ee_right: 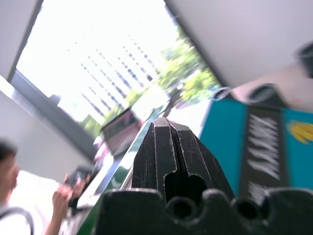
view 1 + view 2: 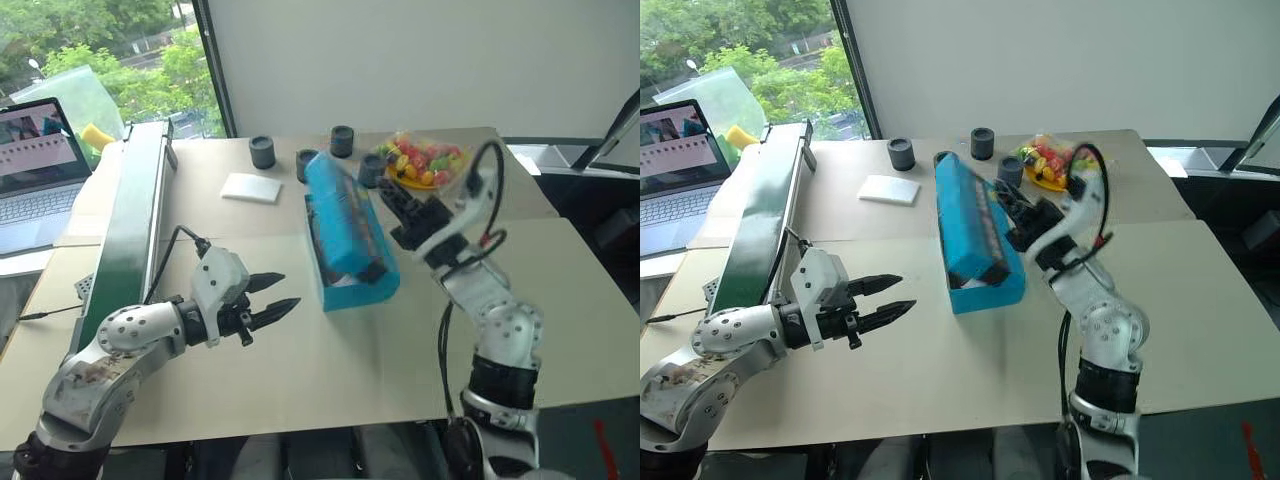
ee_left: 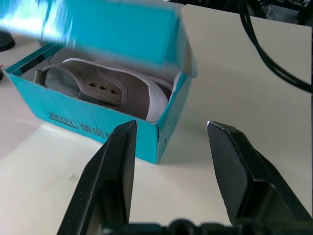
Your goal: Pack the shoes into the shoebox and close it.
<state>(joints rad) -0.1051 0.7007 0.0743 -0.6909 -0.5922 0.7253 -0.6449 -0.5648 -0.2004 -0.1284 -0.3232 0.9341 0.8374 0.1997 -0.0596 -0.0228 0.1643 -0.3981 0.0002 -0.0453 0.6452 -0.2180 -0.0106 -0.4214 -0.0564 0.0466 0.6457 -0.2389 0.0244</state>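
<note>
The blue shoebox [image 2: 358, 287] lies lengthwise in the middle of the table. Its flap lid [image 2: 340, 220] stands half raised, slanting over the opening. Inside lies a grey shoe [image 3: 112, 90] with a white sole; I cannot see a second one. My right gripper [image 2: 386, 197] is shut with nothing in it and sits raised at the lid's right side, close to the lettered face [image 1: 259, 152]. I cannot tell whether it touches the lid. My left gripper [image 2: 290, 290] hovers open and empty left of the box's near end.
Four dark grey cups [image 2: 263, 151] and a white pad [image 2: 251, 187] sit behind the box. A bag of colourful pieces [image 2: 425, 162] lies at the back right. A long green board [image 2: 130, 220] and a laptop [image 2: 35, 170] are on the left. A person [image 1: 10, 196] stands near them.
</note>
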